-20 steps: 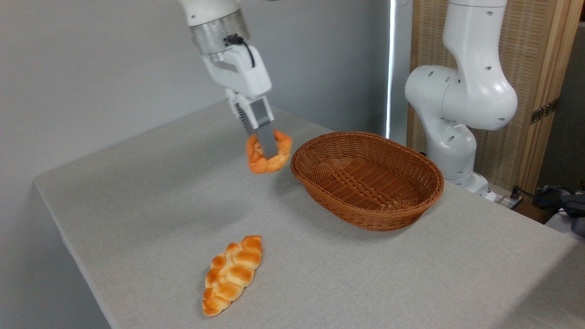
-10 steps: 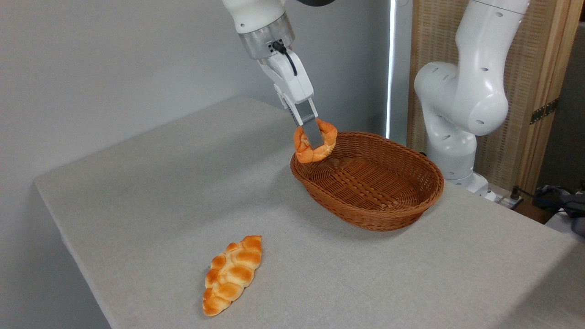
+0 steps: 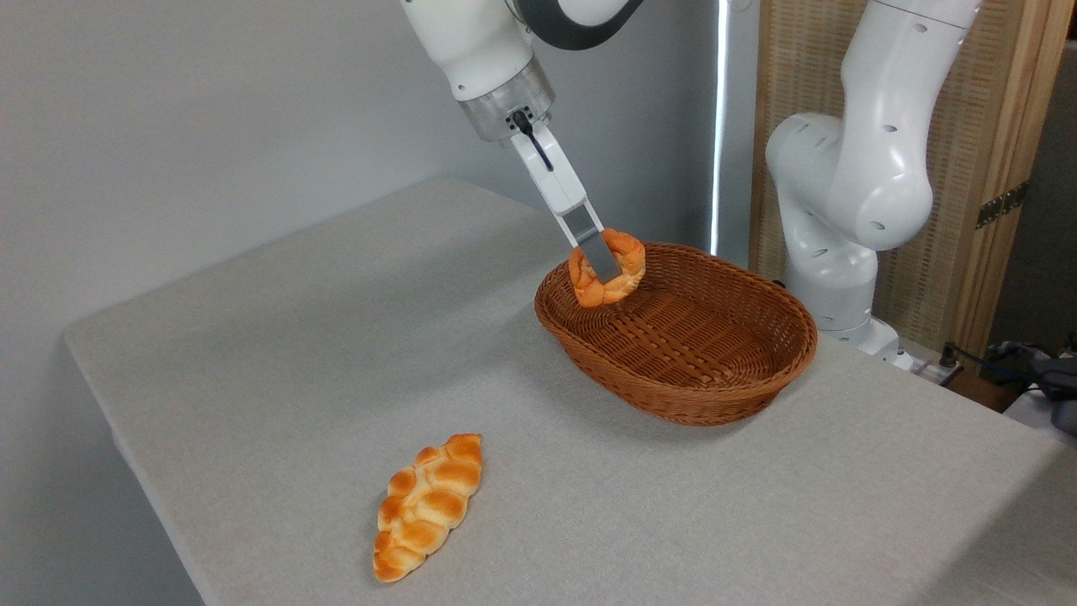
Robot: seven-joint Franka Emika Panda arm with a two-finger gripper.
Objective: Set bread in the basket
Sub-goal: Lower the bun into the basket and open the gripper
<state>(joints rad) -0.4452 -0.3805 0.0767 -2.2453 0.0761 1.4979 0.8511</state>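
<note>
The bread, a small round orange bun with a lobed top, hangs in the air over the left end of the basket, just inside its rim. My gripper is shut on the bun, one grey finger crossing its front face, the other hidden behind it. The basket is a large oval brown wicker one on the table's right half, with nothing lying in it.
A longer braided golden loaf lies near the table's front edge at the left. The arm's white base stands behind the basket at the right. The grey table drops off at its left and front edges.
My gripper has carried the bun to the right, from over the table left of the basket, across the rim, to above the basket's left end.
</note>
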